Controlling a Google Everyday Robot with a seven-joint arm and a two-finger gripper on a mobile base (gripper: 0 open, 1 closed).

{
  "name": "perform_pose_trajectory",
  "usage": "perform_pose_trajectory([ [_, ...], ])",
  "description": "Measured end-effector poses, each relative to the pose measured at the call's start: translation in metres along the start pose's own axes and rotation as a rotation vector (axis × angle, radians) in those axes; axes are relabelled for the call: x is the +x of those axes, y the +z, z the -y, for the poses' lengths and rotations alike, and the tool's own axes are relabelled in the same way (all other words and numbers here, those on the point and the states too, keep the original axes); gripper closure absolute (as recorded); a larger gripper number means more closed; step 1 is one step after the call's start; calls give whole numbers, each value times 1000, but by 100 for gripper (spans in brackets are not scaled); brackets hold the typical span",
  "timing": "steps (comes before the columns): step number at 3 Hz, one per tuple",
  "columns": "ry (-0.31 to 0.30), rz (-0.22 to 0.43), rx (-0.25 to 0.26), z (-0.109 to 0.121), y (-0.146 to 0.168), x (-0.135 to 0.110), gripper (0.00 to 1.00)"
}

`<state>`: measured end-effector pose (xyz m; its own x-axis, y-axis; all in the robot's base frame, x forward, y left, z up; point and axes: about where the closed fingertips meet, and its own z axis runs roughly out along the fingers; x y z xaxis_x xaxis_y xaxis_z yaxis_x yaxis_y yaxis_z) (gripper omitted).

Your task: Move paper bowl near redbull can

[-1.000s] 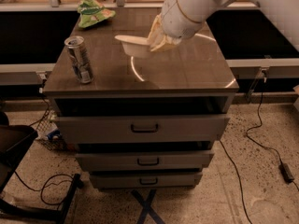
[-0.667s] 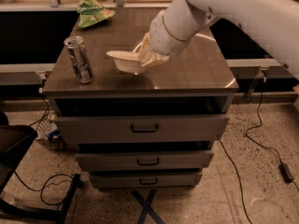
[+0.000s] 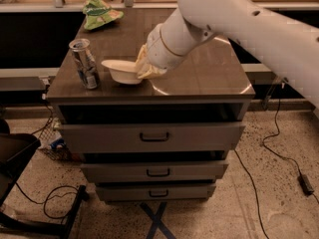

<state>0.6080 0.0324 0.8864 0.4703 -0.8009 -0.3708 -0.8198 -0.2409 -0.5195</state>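
Observation:
The white paper bowl (image 3: 120, 70) sits low at the front left of the cabinet top (image 3: 209, 76), just right of the silver and blue redbull can (image 3: 84, 63), which stands upright near the left front corner. My gripper (image 3: 144, 66) is at the bowl's right rim and is shut on it. The white arm comes in from the upper right and hides the gripper's far side.
A green snack bag (image 3: 99, 13) lies at the back left of the cabinet top. The cabinet has three drawers (image 3: 153, 136) below. Cables (image 3: 279, 133) run on the floor to the right, and a dark stand (image 3: 20, 158) is at the lower left.
My gripper has carried the paper bowl from the middle of the top leftward and toward the front, lowering it to a spot close beside the can.

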Motion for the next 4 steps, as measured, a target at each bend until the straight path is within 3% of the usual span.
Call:
perform_pose_trajectory([
  [1,-2,2,3,1,1,-1,82],
  [4,-6,5,-4,-1,5,-4,12],
])
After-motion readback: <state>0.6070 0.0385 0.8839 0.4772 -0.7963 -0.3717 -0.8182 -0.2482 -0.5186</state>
